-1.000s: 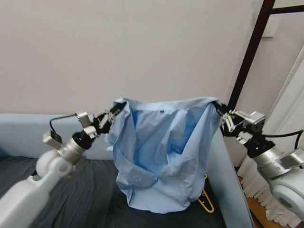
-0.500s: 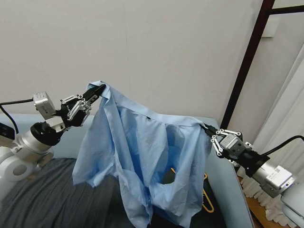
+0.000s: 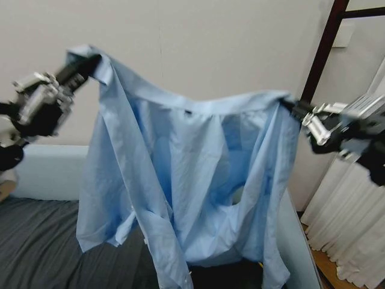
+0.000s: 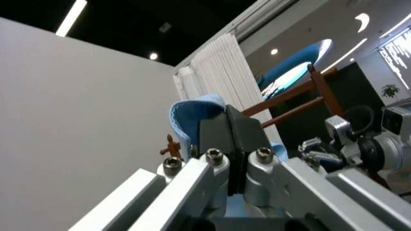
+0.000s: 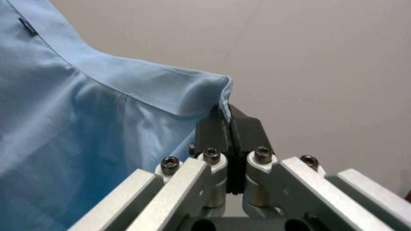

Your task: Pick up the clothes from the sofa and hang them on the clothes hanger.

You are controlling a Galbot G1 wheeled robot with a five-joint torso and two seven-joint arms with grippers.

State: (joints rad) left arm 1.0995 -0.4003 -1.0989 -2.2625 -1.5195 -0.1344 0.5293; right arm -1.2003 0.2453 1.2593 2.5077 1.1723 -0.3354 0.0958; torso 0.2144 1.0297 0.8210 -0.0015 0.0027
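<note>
The blue shirt (image 3: 186, 180) now hangs higher and wider than a moment ago, up above the grey sofa (image 3: 42, 241), so it looks ready for hanging. The left gripper (image 3: 89, 63) and the right gripper (image 3: 293, 107) each hold a shoulder, fingers shut tight on the cloth. The dark rack pole (image 3: 322, 54) stands just beside the right gripper, with bare wall behind.

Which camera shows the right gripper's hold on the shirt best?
The right wrist view: close up, the right gripper is shut on the blue shirt's edge. The head view shows it small at the shirt's corner; the left wrist view has it far off, grip unreadable.
</note>
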